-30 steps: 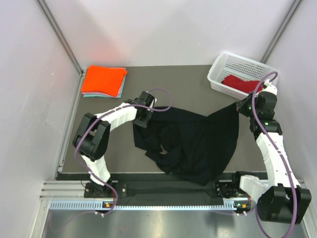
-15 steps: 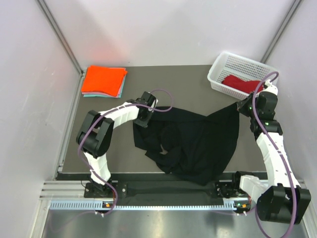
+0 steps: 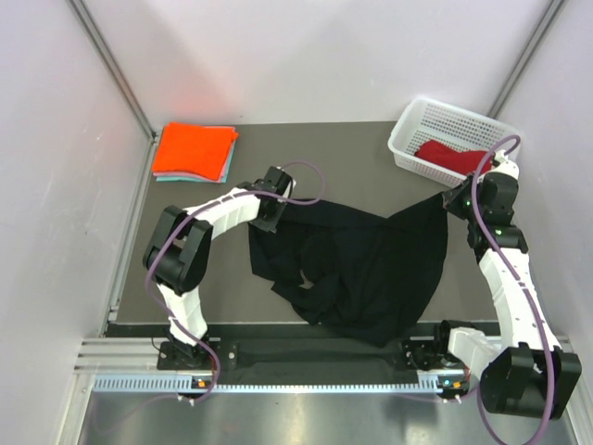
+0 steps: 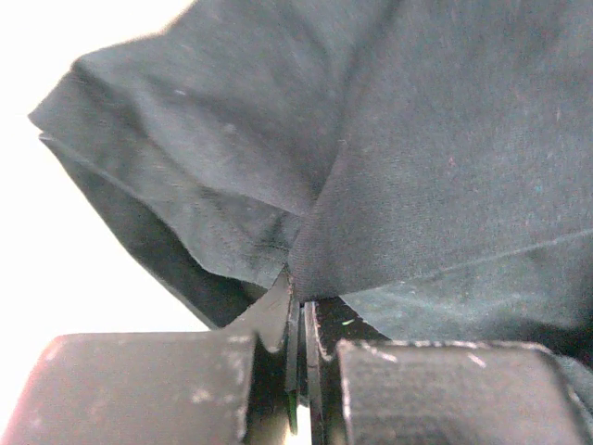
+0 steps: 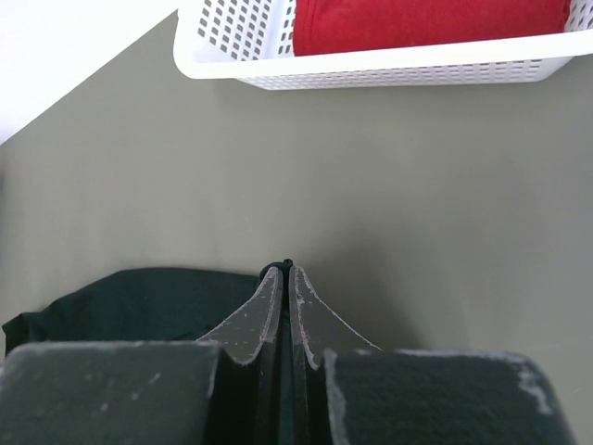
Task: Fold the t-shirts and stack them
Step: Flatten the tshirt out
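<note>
Where pale walls (image 3: 324, 56) close in, dark table (image 3: 324, 148), black tee (image 3: 371, 269), corner basket (image 3: 397, 139).

The left arm (image 3: 211, 215) arches forward and right from its base; the left pincer (image 3: 263, 217) is clamped on an edge of the black t-shirt (image 3: 371, 269). The right arm (image 3: 511, 273) stretches forward; the right pincer (image 3: 452, 197) pinches the same shirt's raised corner, fingers pressed together.

Four t-shirts (black (image 3: 371, 269), orange (image 3: 193, 148), teal (image 3: 226, 163), red (image 3: 449, 158)), one basket (image 3: 408, 125), two arms (image 3: 218, 211) (image 3: 510, 269).
</note>
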